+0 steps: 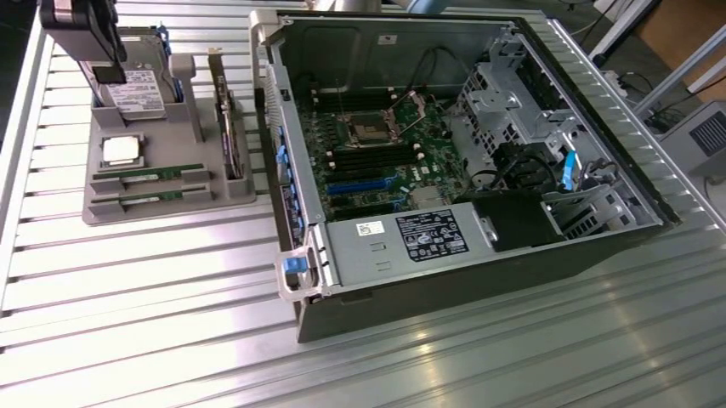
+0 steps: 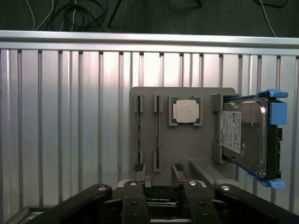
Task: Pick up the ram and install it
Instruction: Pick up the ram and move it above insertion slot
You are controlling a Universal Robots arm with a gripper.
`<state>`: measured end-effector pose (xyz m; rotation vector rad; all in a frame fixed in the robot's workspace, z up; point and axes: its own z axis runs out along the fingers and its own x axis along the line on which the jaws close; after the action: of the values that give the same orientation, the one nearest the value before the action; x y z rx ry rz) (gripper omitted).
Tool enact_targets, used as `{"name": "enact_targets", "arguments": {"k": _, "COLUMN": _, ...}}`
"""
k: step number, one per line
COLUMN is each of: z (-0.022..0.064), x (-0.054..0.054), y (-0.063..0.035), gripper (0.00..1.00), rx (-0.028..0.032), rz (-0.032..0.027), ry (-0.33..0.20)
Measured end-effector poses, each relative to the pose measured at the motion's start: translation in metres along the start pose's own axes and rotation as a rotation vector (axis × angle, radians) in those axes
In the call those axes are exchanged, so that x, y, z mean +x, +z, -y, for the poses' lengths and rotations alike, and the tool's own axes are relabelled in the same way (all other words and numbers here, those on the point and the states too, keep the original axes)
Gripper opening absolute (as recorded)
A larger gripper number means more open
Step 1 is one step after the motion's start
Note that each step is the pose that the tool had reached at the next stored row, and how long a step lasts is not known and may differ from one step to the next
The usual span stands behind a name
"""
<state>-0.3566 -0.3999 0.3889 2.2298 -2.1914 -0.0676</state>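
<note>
Grey plastic tray (image 1: 102,212) sits on the slatted aluminium table (image 1: 136,323), at 9 o'clock of the open computer case (image 1: 454,280) in the exterior view.

Task item: both sticks stand on edge in their tray slots, parallel and just beside each other. The first ram stick (image 1: 151,172) is the one nearer the processor chip (image 1: 121,150). The second ram stick (image 1: 151,197) lies at 6 o'clock of the first, toward the tray's edge. Neither is lifted.

Other tray contents: the hard drive (image 1: 142,85) stands upright at the tray's 12 o'clock end. The expansion card (image 1: 233,140) stands on edge along the 3 o'clock side (metal bracket uppermost).

Tool state: the gripper (image 2: 160,169) has its jaws standing apart, with bare tray surface between them and nothing held. In the exterior view it hangs at 11 o'clock of the frame, over the hard-drive end of the tray and well apart from the sticks. In the wrist view one fingertip (image 2: 140,169) lines up with the end of a stick.

Case: the motherboard (image 1: 375,161) lies exposed, with the power supply (image 1: 420,238) at its 6 o'clock.
</note>
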Motion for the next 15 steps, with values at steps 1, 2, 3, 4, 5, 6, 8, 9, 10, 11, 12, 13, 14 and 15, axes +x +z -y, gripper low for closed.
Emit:
{"name": "enact_targets", "arguments": {"k": 1, "z": 0.0000, "x": 0.000, "y": 0.0008, "gripper": 0.36, "rx": -0.0006, "rz": 0.0001, "ry": 0.000}}
{"name": "enact_targets", "arguments": {"k": 2, "z": 0.0000, "x": 0.000, "y": 0.0018, "gripper": 0.36, "rx": -0.0009, "rz": 0.0001, "ry": 0.000}}
{"name": "enact_targets", "arguments": {"k": 3, "z": 0.0001, "x": 0.000, "y": 0.0031, "gripper": 0.36, "rx": -0.0010, "rz": 0.0001, "ry": 0.000}}
{"name": "enact_targets", "arguments": {"k": 4, "z": 0.0001, "x": 0.000, "y": 0.0040, "gripper": 0.36, "rx": -0.0011, "rz": 0.0001, "ry": 0.000}}
{"name": "enact_targets", "arguments": {"k": 5, "z": 0.0002, "x": 0.000, "y": 0.0048, "gripper": 0.36, "rx": -0.0011, "rz": 0.0001, "ry": 0.000}}
{"name": "enact_targets", "arguments": {"k": 6, "z": 0.0002, "x": 0.000, "y": 0.0055, "gripper": 0.36, "rx": -0.0010, "rz": 0.0001, "ry": 0.000}}
{"name": "enact_targets", "arguments": {"k": 8, "z": 0.0003, "x": 0.000, "y": 0.0083, "gripper": 0.36, "rx": -0.0012, "rz": 0.0001, "ry": 0.000}}
{"name": "enact_targets", "arguments": {"k": 9, "z": 0.0004, "x": 0.000, "y": 0.0096, "gripper": 0.36, "rx": -0.0013, "rz": 0.0000, "ry": -0.001}}
{"name": "enact_targets", "arguments": {"k": 10, "z": 0.0004, "x": 0.000, "y": 0.0107, "gripper": 0.36, "rx": -0.0012, "rz": 0.0001, "ry": -0.001}}
{"name": "enact_targets", "arguments": {"k": 11, "z": 0.0005, "x": 0.000, "y": 0.0122, "gripper": 0.36, "rx": -0.0013, "rz": 0.0000, "ry": -0.002}}
{"name": "enact_targets", "arguments": {"k": 12, "z": 0.0005, "x": 0.001, "y": 0.0130, "gripper": 0.36, "rx": -0.0013, "rz": 0.0000, "ry": -0.002}}
{"name": "enact_targets", "arguments": {"k": 13, "z": 0.0005, "x": 0.001, "y": 0.0138, "gripper": 0.36, "rx": -0.0013, "rz": -0.0001, "ry": -0.003}}
{"name": "enact_targets", "arguments": {"k": 14, "z": 0.0006, "x": 0.001, "y": 0.0148, "gripper": 0.36, "rx": -0.0013, "rz": -0.0001, "ry": -0.004}}
{"name": "enact_targets", "arguments": {"k": 15, "z": 0.0006, "x": 0.001, "y": 0.0157, "gripper": 0.36, "rx": -0.0013, "rz": -0.0002, "ry": -0.005}}
